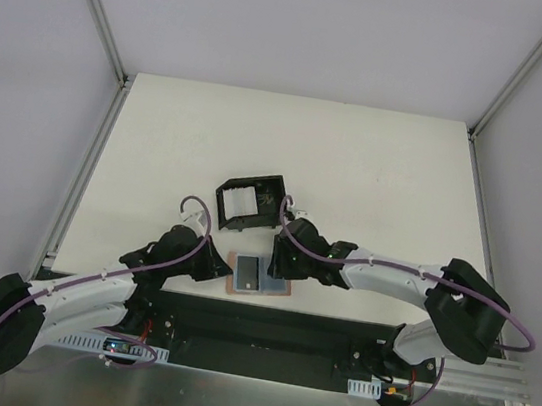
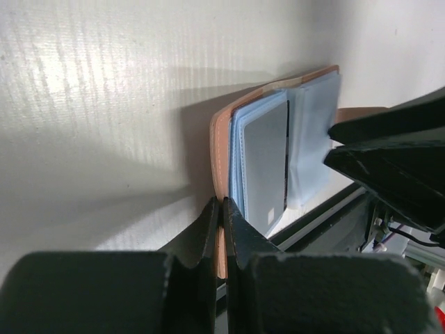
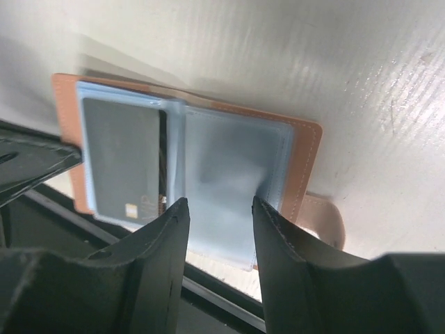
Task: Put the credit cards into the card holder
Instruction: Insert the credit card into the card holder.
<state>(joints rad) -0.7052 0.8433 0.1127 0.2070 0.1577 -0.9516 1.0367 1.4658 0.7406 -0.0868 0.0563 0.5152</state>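
The tan card holder (image 1: 233, 281) lies open at the table's near edge, its light blue sleeves facing up. A grey credit card (image 3: 122, 156) with a small gold chip sits in the left sleeve (image 2: 268, 163). My left gripper (image 2: 224, 203) is shut on the left cover's tan edge (image 2: 221, 149). My right gripper (image 3: 219, 205) hovers open over the right sleeve (image 3: 229, 181), nothing between its fingers. That sleeve looks hazy blue, and I cannot tell whether a card is inside. The closing tab (image 3: 323, 219) sticks out on the right.
A black box frame (image 1: 251, 200) with white pieces stands just behind the holder. The black base rail (image 1: 263, 328) runs right along the holder's near edge. Both arms crowd the holder from either side.
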